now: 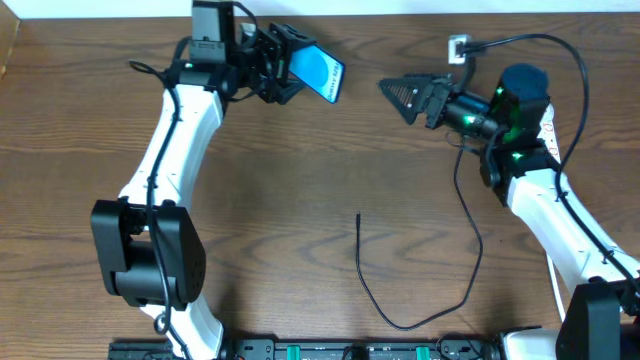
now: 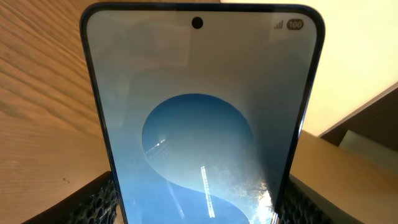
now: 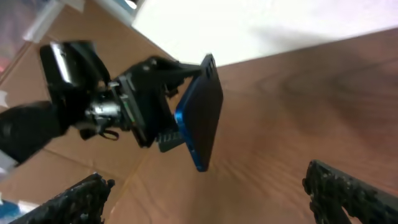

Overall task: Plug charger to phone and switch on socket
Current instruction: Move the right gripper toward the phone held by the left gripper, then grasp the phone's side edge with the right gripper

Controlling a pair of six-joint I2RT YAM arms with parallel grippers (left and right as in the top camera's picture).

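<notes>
My left gripper (image 1: 285, 62) is shut on the phone (image 1: 318, 73) and holds it raised above the table at the back middle, blue screen showing. In the left wrist view the phone (image 2: 199, 124) fills the frame between my fingers. My right gripper (image 1: 405, 95) is open and empty, at the back right, pointing toward the phone; its view shows the phone's dark back (image 3: 202, 112) and the left gripper (image 3: 143, 99). The charger cable (image 1: 400, 300) lies on the table, its plug tip (image 1: 359, 216) near the middle, its other end hidden by the right arm.
The cable loops across the front middle and up to the right arm's side. A white power strip shows partly behind the right arm. Arm bases stand at the front corners.
</notes>
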